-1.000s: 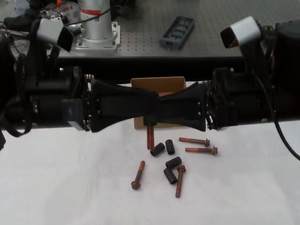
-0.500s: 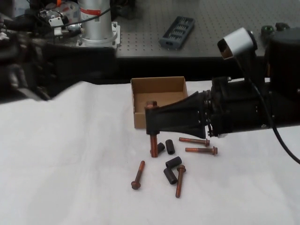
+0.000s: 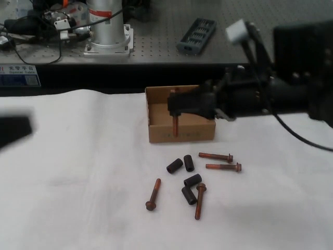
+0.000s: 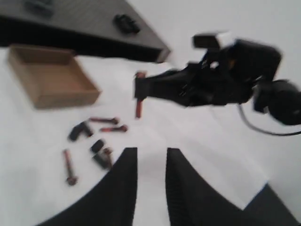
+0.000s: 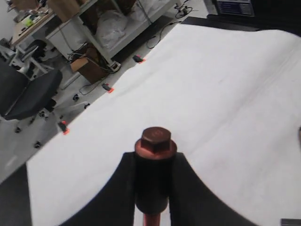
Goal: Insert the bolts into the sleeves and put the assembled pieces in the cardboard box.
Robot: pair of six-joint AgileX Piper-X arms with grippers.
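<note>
One sleeved bolt (image 3: 175, 126) held upright at the cardboard box (image 3: 156, 112)

The right gripper (image 3: 176, 104) comes in from the right. Its two fingers are closed tight on the black sleeve (image 5: 151, 181) just under the bolt's copper-coloured hexagonal head. The bare shank hangs straight down below the fingers. In the high view the shank lines up with the small open-topped box, which sits on a white cloth (image 3: 78, 198). Whether the shank hangs right over the opening cannot be told.

On the cloth on the near side of the box lie four loose bolts (image 3: 215, 156) and four loose sleeves (image 3: 174, 165). They are scattered close together and some are touching.

The left gripper (image 4: 150, 183) is raised above the cloth, well apart from the loose parts. Its two dark fingers are parted by a narrow gap, with nothing between them.
</note>
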